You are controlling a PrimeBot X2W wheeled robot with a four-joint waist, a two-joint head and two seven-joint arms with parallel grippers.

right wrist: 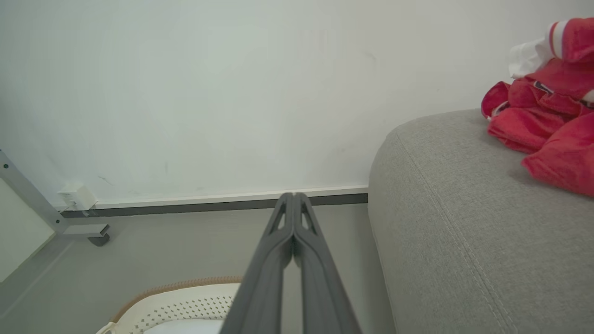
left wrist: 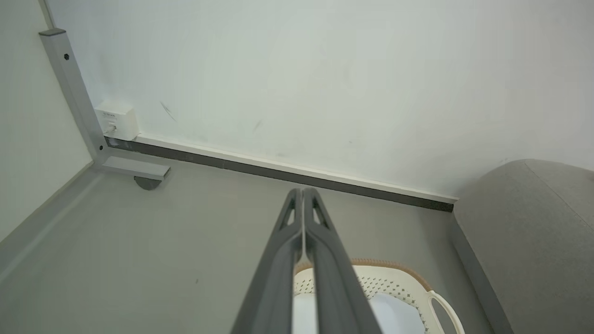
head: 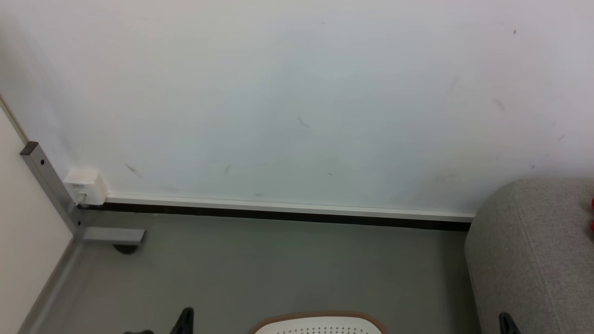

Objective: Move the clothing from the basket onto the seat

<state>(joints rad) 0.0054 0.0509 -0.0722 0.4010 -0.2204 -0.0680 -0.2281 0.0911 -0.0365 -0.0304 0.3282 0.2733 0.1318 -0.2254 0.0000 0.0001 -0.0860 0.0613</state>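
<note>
At left, your left gripper [left wrist: 302, 191] has its fingers pressed together, holding nothing. The basket [head: 320, 322] stands on the floor [head: 278, 269] between both grippers. Your right gripper [right wrist: 293, 195] is pressed together too, empty. At right, the clothing [right wrist: 543, 116] lies heaped on the seat [right wrist: 464, 208]

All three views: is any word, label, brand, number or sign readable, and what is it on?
No text can be read.
On the white wall box: a small label strip, too small and blurred to read.
On the clothing lying on the seat: stripes and trim, no legible print.
On the basket: no lettering seen.
</note>
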